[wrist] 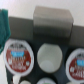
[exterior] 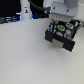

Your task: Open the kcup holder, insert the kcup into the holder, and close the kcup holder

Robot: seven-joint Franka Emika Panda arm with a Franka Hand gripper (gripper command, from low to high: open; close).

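In the exterior view a white post point(exterior: 26, 10) with a black mark stands far back on the exterior view's left, blurred and partly cut off by the frame; the pale table point(exterior: 25, 57) lies in front of it. On the exterior view's right sits the black holder point(exterior: 61, 34), its top open and showing small round pod tops too smeared to count. The arm point(exterior: 64, 7) comes down right over it, and the gripper point(exterior: 60, 21) merges with the holder's dark top edge, so the jaws are not made out and I cannot tell whether they are open, closed or gripping. In the wrist view a green shape, a finger of the gripper, is cut off by the frame's edge; it sits at the rim of the holder point(wrist: 22, 30), just beside a brown-topped pod point(wrist: 17, 57). Whether it is touching the rim is unclear. Beyond that pod lie an empty round slot and a second brown pod point(wrist: 77, 61), cut off. A blurred grey block point(wrist: 52, 20) sits over the dark tray; what it is cannot be told
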